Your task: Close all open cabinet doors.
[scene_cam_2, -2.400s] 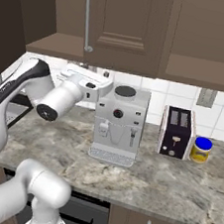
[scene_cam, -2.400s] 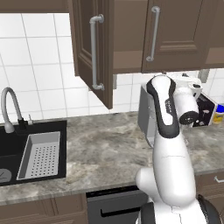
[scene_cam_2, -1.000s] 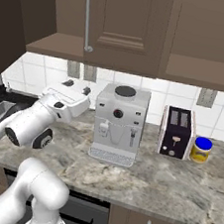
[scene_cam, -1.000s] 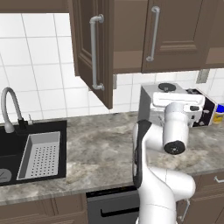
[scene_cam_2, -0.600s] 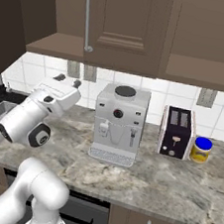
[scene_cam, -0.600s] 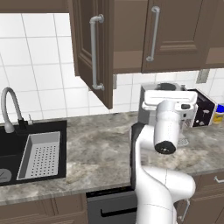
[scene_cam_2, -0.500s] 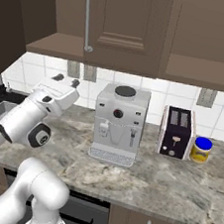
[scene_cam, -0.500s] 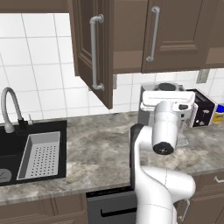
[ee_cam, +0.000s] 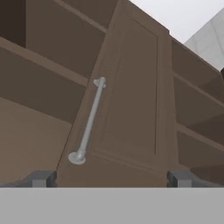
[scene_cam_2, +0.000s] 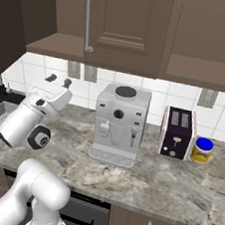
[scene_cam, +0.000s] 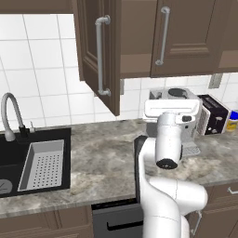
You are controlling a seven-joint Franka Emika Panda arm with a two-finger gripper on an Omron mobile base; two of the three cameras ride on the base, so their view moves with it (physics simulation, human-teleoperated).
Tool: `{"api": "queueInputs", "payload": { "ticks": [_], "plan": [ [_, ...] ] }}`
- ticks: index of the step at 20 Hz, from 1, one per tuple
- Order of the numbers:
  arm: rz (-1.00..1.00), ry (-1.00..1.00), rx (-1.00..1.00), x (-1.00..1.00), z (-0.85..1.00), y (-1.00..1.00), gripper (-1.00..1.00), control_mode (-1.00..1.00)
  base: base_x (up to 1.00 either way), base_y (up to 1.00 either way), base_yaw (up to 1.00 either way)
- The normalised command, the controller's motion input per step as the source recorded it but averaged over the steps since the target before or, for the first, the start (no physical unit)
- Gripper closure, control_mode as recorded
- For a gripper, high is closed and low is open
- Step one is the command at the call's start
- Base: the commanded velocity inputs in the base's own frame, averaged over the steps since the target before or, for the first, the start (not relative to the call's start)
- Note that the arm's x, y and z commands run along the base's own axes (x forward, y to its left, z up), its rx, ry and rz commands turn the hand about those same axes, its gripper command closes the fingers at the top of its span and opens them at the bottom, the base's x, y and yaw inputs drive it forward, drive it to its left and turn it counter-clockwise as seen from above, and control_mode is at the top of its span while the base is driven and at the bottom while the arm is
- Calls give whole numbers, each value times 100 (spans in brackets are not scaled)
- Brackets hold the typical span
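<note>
The arm has drawn its spread-open, empty gripper (scene_cam_2: 59, 81) down and back from under the wall cabinets, not yet ready to push.

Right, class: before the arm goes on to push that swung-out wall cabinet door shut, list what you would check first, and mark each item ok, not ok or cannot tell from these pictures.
1. Open door found: it swings out over the counter beside the sink. Ok.
2. Neighbouring door already flush: ok, nothing to do there.
3. Gripper free: the jaws stand apart with nothing between them. Ok.
4. Hand camera aimed at the door: it faces the closed neighbouring door, whose bar handle sits left of centre. Not ok.
5. Contact with the door: none yet, the gripper is low by the coffee machine. Not ok.
6. Swing path free inside the cabinet: cannot tell.
</note>
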Motion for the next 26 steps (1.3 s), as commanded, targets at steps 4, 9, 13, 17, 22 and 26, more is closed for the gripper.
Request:
{"api": "queueInputs", "payload": {
  "ticks": [4, 9, 13, 17, 22, 26],
  "plan": [
    [-2, 7, 0, -35, 33, 41, -100, -100, 0, 0, 0],
    [-4, 9, 0, -47, 31, 39, -100, -100, 0, 0, 0],
    [-5, 8, -1, -54, 29, 44, -100, -100, 0, 0, 0],
    [-2, 4, -4, -58, 24, 62, -100, -100, 0, 0, 0],
    [0, 1, -7, -60, 14, 73, -100, -100, 0, 0, 0],
    [0, 2, -4, -54, 0, 61, -100, -100, 0, 0, 0]
  ]
}}
